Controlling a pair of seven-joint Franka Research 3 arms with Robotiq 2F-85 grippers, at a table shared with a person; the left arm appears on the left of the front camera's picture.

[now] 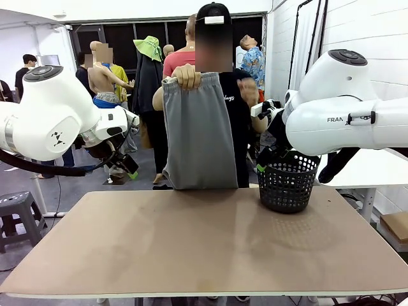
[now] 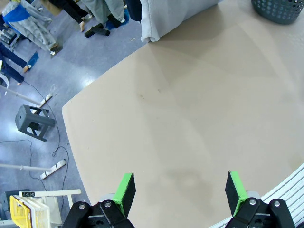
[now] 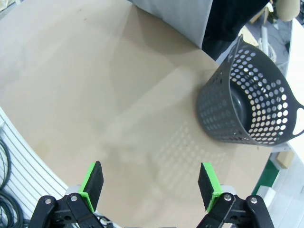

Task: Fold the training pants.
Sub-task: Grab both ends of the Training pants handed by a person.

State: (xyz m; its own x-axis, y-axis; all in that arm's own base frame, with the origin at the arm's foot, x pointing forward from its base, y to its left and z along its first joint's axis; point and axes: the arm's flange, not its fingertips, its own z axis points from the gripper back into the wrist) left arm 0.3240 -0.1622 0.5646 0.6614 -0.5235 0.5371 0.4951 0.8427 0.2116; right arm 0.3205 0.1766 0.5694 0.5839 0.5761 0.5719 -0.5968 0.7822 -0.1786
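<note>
Training pants [image 1: 199, 131] aren't flat on the table [image 1: 204, 248] yet. Person's hand [image 1: 187, 76] holds them up by the waistband, centre frame, long axis vertical, hem at the far edge. Left gripper [image 2: 180, 184] and right gripper [image 3: 149, 175] both spread wide w/ nothing in them. Pants are at the top of each wrist view, well beyond the fingers. Left arm prob nearer. Text: "FRAN" on the right arm; shirt print unreadable.
</note>
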